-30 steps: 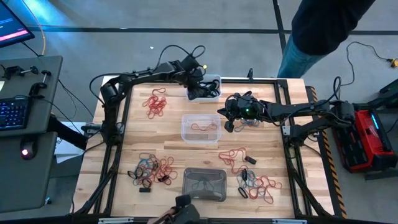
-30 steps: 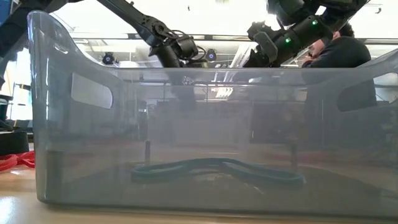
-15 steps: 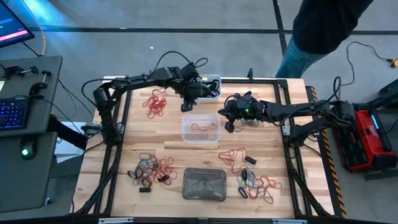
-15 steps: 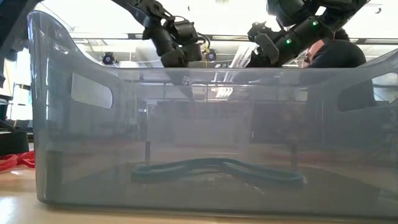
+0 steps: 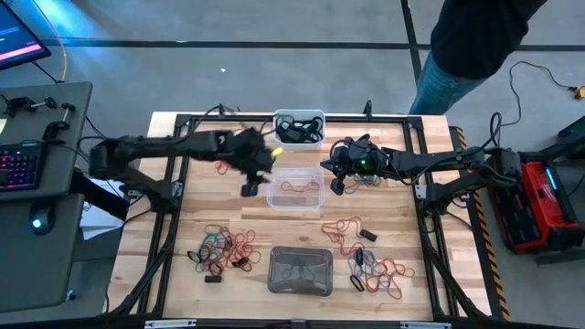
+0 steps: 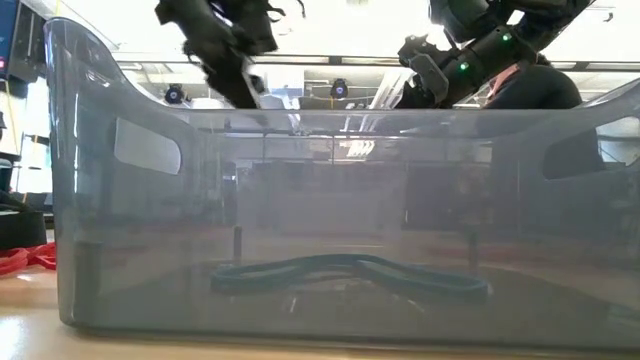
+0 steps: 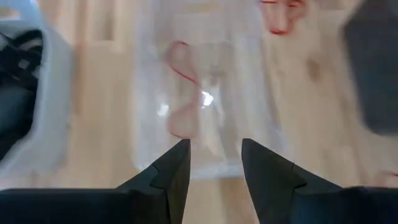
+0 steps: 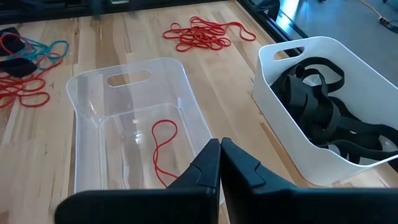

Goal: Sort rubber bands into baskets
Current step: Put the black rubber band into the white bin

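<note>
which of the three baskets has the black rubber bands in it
The white basket at the table's far edge. It holds black bands; the clear basket holds one red band, the grey basket a teal one.

The high view looks straight down on the worktop [image 5: 183, 228]; the low one sits pressed against the grey basket [image 6: 320, 220]. Both wrist views share the clear basket [image 8: 124, 124] (seen close).

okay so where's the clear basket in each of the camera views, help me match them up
High view: the clear basket sits mid-table, just below the white basket.
Low view: not identifiable; the grey basket fills the picture.
Left wrist view: the clear basket is in the centre, blurred, beyond the jaws.
Right wrist view: the clear basket is left of centre, beside the white basket.
Shared landmark: the single red rubber band lying inside it.
</note>
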`<state>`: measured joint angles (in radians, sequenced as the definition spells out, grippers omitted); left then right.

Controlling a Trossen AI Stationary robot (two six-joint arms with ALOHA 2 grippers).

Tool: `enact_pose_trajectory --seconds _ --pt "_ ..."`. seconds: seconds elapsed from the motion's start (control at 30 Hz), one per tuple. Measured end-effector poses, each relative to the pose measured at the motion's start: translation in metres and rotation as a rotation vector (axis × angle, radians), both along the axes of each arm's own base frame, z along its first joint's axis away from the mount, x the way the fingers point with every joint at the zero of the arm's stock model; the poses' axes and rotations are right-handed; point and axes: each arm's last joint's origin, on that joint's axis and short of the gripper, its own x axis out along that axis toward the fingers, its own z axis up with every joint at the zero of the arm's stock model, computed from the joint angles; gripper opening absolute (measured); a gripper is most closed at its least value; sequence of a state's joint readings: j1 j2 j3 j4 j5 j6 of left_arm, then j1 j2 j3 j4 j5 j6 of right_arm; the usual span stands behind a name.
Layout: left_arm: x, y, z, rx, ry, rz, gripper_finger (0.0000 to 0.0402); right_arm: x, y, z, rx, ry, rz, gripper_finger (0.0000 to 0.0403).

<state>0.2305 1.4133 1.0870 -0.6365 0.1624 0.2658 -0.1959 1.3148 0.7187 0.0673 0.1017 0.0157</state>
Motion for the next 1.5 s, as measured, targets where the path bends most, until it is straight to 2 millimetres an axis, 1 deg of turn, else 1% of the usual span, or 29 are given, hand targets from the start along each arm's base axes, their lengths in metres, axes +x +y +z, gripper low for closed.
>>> enact_pose_trajectory --seconds 0.2,0.33,0.47,0.67,0.93,1.5 --pt "-0.038 -0.043 -0.001 -0.106 0.070 0.043 0.0136 0.000 0.000 0.000 -0.013 0.003 0.008 0.0000" --pt "-0.056 -0.067 -0.005 -0.181 0.161 0.074 0.0135 0.001 0.000 0.001 -0.015 -0.005 0.008 0.0000" --pt "-0.067 -0.090 -0.013 -0.223 0.245 0.073 0.0135 0.001 0.000 0.001 -0.015 -0.005 0.008 0.0000" --pt "-0.073 -0.117 -0.029 -0.311 0.346 0.070 0.0135 0.001 0.000 0.001 -0.014 -0.005 0.007 0.0000" --pt "-0.073 -0.133 -0.065 -0.329 0.420 0.103 0.0135 0.001 0.000 0.001 -0.014 -0.006 0.008 0.0000" --pt "-0.058 -0.139 -0.116 -0.253 0.635 0.171 0.0135 0.000 0.000 0.000 -0.013 0.001 0.008 0.0000"
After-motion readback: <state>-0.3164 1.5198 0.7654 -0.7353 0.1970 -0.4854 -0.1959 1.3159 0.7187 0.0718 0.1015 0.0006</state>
